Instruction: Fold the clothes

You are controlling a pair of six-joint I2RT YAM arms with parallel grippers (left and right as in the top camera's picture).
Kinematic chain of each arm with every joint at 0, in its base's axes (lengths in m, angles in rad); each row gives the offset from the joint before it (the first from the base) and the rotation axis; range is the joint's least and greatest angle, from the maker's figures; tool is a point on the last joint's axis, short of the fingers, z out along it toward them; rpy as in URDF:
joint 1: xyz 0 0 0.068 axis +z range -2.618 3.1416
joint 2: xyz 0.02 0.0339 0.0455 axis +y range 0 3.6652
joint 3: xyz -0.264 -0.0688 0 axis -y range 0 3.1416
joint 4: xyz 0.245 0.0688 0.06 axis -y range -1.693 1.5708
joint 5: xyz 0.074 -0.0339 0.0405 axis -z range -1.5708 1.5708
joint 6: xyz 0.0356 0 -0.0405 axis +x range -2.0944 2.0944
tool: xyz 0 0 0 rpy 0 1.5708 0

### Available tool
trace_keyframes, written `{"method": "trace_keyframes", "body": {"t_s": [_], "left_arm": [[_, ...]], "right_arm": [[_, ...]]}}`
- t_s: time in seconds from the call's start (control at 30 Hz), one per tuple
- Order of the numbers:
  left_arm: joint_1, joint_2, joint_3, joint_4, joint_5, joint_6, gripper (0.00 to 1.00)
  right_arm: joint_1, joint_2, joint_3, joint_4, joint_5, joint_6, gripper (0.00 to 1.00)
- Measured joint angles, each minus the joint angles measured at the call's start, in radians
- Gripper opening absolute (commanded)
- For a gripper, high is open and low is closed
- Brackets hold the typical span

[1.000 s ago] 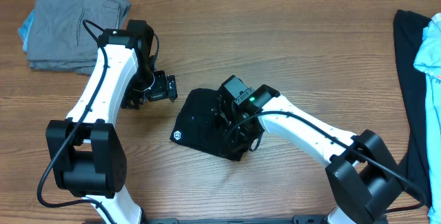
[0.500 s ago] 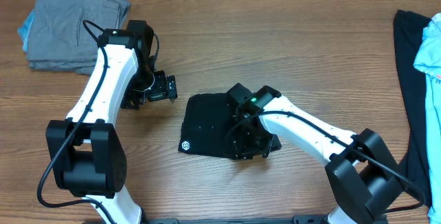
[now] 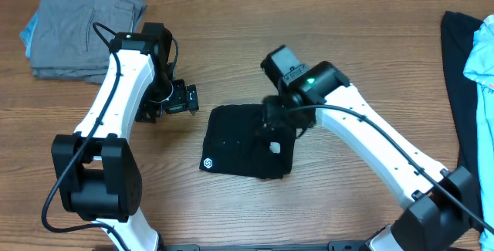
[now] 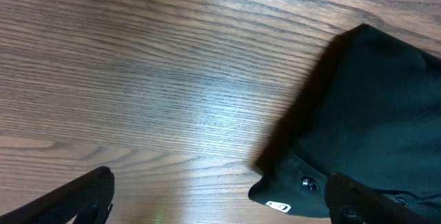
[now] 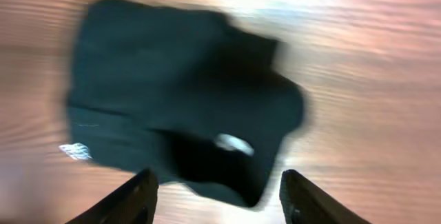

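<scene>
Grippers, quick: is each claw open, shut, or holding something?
Left gripper: open, empty.
Right gripper: open, empty, over the black shirt.

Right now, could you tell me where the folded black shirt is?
Overhead view: the black shirt lies midway across the table, under the right claw, right of the left claw.

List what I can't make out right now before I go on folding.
Right wrist view: motion blur smears the black shirt; its lettering is unreadable.
Overhead: the right arm covers the shirt's upper right corner.
Overhead: the black garment and light blue garment are cut off by the right edge.
Left wrist view: only two shirt corners show.
</scene>
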Motion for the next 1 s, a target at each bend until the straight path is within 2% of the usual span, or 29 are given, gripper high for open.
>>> {"method": "trace_keyframes", "body": {"t_s": [0.13,0.33,0.47,0.73,1.0], "left_arm": [[0.000,0.000,0.000,0.001,0.000,0.000,1.00],[0.000,0.000,0.000,0.003,0.000,0.000,1.00],[0.000,0.000,0.000,0.002,0.000,0.000,1.00],[0.000,0.000,0.000,0.003,0.000,0.000,1.00],[0.000,0.000,0.000,0.003,0.000,0.000,1.00]], "right_arm": [[-0.005,0.004,0.002,0.043,-0.123,-0.064,0.63],[-0.021,0.074,-0.023,0.089,-0.204,-0.089,0.63],[-0.043,0.141,-0.044,0.122,-0.221,-0.100,0.54],[-0.168,0.222,-0.124,0.197,-0.197,-0.131,0.27],[-0.269,0.304,-0.167,0.251,-0.126,-0.124,0.04]]}}
